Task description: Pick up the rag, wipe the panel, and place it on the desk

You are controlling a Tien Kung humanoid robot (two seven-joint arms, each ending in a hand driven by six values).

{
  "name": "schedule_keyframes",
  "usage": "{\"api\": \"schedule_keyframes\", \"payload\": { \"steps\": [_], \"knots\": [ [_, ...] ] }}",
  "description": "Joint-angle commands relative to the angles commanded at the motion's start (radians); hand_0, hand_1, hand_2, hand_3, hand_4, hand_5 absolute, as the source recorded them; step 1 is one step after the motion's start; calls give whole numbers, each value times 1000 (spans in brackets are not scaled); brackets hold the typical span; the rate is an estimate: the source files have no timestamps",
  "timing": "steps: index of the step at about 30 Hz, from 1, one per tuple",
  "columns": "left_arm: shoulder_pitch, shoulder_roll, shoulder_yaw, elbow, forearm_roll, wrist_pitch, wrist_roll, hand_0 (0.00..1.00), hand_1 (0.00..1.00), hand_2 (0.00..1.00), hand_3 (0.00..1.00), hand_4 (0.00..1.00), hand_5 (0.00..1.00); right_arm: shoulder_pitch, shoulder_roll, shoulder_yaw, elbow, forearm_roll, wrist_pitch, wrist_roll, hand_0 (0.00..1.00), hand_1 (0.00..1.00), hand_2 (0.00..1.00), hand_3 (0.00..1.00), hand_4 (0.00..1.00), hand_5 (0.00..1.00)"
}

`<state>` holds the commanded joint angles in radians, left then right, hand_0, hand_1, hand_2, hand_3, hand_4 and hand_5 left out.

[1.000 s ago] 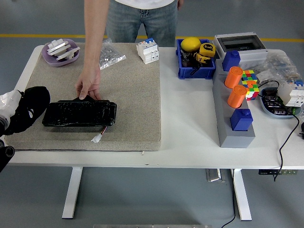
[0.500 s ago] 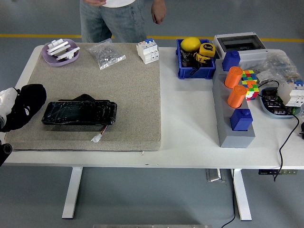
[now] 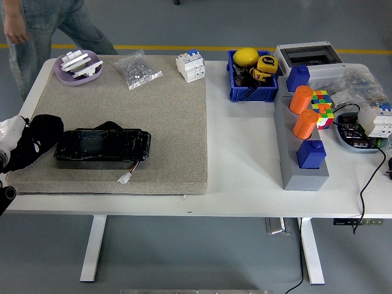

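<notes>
The black panel (image 3: 101,146) lies flat on the grey felt mat (image 3: 165,110), with a red-and-white wire and plug (image 3: 127,176) trailing from its front edge. A small dark lump, possibly the rag (image 3: 110,126), shows at the panel's far edge. My left hand (image 3: 35,144), a black shape with a white wrist, sits at the mat's left edge just left of the panel, close to it. Whether it touches the panel is unclear. My right arm is out of view.
A person (image 3: 37,24) stands beyond the table's far left corner. A purple dish (image 3: 78,66), a bag of small parts (image 3: 139,68) and a white breaker (image 3: 190,65) sit along the mat's far edge. A blue bin (image 3: 251,76), grey stand with orange cylinders (image 3: 303,122) and clutter fill the right.
The person took a hand off the panel's far edge and walked away to the left. My left hand shifted only slightly beside the panel.
</notes>
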<state>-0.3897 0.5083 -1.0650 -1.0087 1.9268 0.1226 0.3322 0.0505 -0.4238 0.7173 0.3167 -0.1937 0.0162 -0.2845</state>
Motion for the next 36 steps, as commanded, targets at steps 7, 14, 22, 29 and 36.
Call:
{"api": "schedule_keyframes", "payload": {
  "steps": [7,14,22,29,36],
  "knots": [
    [-3,2,0,-5,3,-21,9,473,676,636,591,812,2,1,1,5,0,-4,-1,0,744,720,718,653,998,467],
    [-6,10,-2,-23,0,-45,22,489,681,660,598,828,2,1,0,5,-1,-2,-2,0,743,719,718,656,998,466],
    [-10,26,-7,-58,-4,-75,46,494,679,673,612,829,2,1,-1,6,0,-2,-3,0,743,719,718,656,998,463],
    [-14,38,-13,-77,-46,-97,52,488,675,690,624,854,2,1,-1,7,0,-3,-4,-1,741,719,717,656,998,461],
    [-17,52,-22,-86,-71,-103,49,484,673,696,625,866,2,1,-2,4,1,-4,-5,-1,741,719,718,656,998,460]
  ]
}}
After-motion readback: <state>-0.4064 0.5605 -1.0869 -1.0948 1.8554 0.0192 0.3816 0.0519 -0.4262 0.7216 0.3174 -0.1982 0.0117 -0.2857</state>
